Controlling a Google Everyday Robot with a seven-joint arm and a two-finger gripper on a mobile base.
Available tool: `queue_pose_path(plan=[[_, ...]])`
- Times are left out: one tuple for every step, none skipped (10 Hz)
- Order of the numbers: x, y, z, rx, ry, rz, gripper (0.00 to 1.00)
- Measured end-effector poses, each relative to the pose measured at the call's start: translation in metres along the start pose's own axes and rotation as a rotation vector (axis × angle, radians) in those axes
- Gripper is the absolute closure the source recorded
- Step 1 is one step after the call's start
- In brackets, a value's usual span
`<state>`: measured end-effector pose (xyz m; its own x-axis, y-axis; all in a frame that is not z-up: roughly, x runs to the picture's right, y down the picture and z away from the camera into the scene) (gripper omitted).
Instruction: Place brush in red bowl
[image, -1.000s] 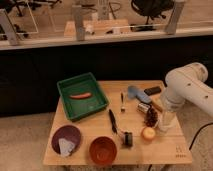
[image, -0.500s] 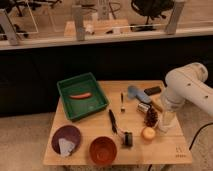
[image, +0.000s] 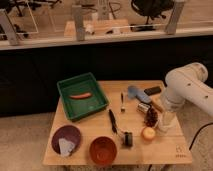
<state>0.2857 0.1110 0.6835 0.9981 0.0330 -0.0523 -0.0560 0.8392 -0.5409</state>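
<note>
You are beginning the reach: your spread claw (image: 165, 124) is hovering over the counter (image: 167, 150), well apart from the brush (image: 113, 121); bring it across.

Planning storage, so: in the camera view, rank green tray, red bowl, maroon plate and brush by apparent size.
1. green tray
2. maroon plate and red bowl, too alike to rank
3. brush
The gripper hangs over the table's right side.

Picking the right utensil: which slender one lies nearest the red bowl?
The black brush, not the silvery fork farther back. Tool hangs over table's right edge.
</note>
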Motion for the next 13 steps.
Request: queue_pose_path(plan=[[0.0, 0.0, 0.0, 0.0, 0.0, 0.0, 0.2], [0.0, 0.0, 0.0, 0.0, 0.0, 0.0, 0.2], [0.0, 0.0, 0.0, 0.0, 0.0, 0.0, 0.2], [0.0, 0.0, 0.0, 0.0, 0.0, 0.0, 0.2], [0.0, 0.0, 0.0, 0.0, 0.0, 0.0, 0.2], [0.0, 0.0, 0.0, 0.0, 0.0, 0.0, 0.2], [0.0, 0.0, 0.0, 0.0, 0.0, 0.0, 0.2], [0.0, 0.0, 0.0, 0.0, 0.0, 0.0, 0.2], [0.0, 0.0, 0.0, 0.0, 0.0, 0.0, 0.2], [-0.003, 0.002, 0.001, -0.003, -0.003, -0.005, 0.2], [-0.01, 0.007, 0.004, -0.011, -0.015, -0.015, 0.2], [-0.024, 0.017, 0.01, -0.024, -0.031, -0.024, 0.2], [-0.04, 0.025, 0.016, -0.037, -0.047, -0.028, 0.2]])
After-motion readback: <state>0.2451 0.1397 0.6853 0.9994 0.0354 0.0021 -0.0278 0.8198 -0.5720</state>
